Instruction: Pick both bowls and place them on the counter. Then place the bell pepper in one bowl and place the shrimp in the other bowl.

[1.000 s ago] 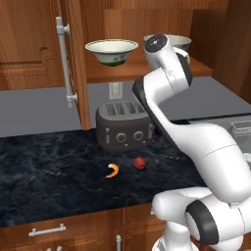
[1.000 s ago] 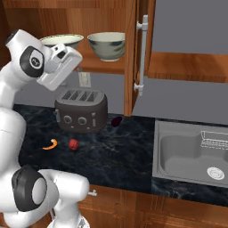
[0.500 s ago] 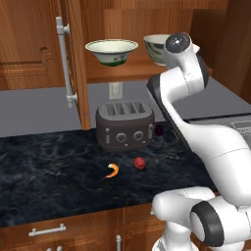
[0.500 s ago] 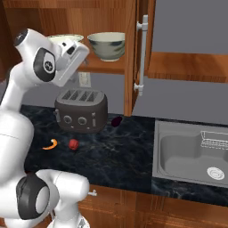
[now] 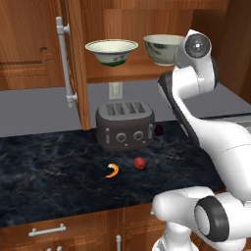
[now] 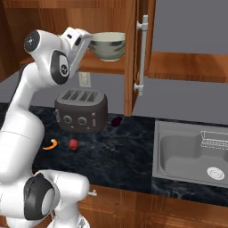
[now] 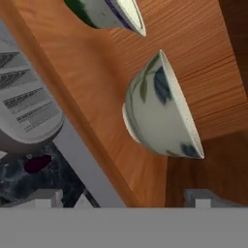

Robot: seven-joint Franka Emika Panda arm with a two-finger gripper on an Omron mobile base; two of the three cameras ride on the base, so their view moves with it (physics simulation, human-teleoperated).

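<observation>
arm has swung up toward the shelf; open gripper (image 6: 90,43) now faces the deep bowl (image 7: 160,109), just right of centre, empty. shallow bowl (image 5: 111,51) beside it. first pick is imminent.

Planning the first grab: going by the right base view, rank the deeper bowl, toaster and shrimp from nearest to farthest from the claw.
1. Deeper bowl, on the shelf right beside the open claw.
2. Toaster, on the counter below.
3. Shrimp, lower still, in front of the toaster's left end.
</observation>
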